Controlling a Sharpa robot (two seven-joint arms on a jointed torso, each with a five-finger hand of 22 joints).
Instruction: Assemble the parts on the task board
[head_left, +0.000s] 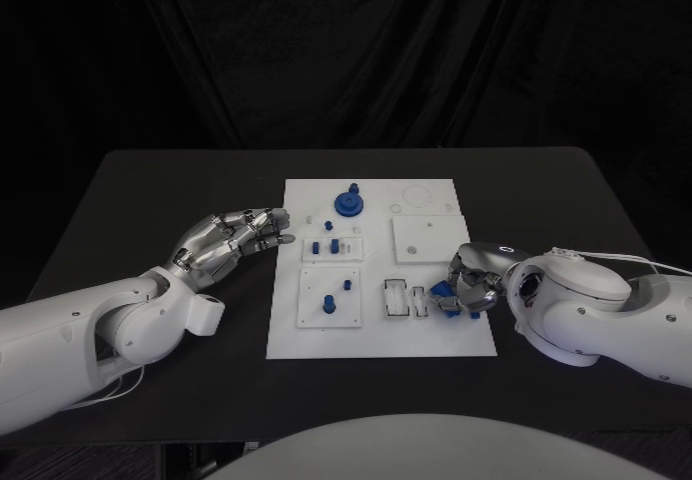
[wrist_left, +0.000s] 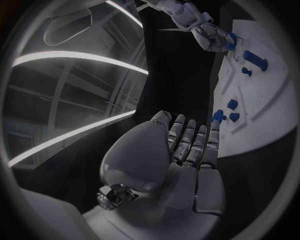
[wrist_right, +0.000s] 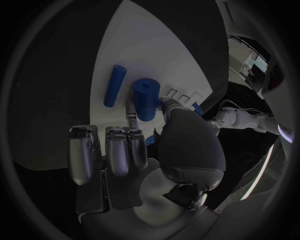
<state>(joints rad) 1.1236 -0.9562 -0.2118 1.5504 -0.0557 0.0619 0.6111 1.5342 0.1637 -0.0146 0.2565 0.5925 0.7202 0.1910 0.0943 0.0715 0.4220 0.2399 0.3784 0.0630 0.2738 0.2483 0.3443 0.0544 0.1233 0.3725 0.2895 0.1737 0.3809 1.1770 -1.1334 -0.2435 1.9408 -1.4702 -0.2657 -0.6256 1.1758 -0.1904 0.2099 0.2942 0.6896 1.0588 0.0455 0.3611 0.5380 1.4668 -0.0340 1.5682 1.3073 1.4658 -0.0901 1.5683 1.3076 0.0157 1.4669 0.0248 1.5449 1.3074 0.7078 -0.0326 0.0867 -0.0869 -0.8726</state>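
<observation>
Between the right hand (wrist_right: 134, 150)'s thumb and fingers sits a smooth blue cylinder (wrist_right: 145, 98); beside it lies a slimmer peg (wrist_right: 115, 85). Left hand (head_left: 238, 238), empty, fingers apart, at the flat white task board (head_left: 378, 335)'s edge.

A robotics lab or test cell: a black table (head_left: 173, 190) backed by black curtains (head_left: 346, 70) carries a white task board (head_left: 378, 340) between two white robot arms.

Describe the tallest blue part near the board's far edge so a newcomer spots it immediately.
Start at the white task board in the middle of the black table. Along its far edge, left of centre, stands the round blue part. Its wide flat disc and low raised hub make it bigger than the small blue pegs nearer the robot.
</observation>
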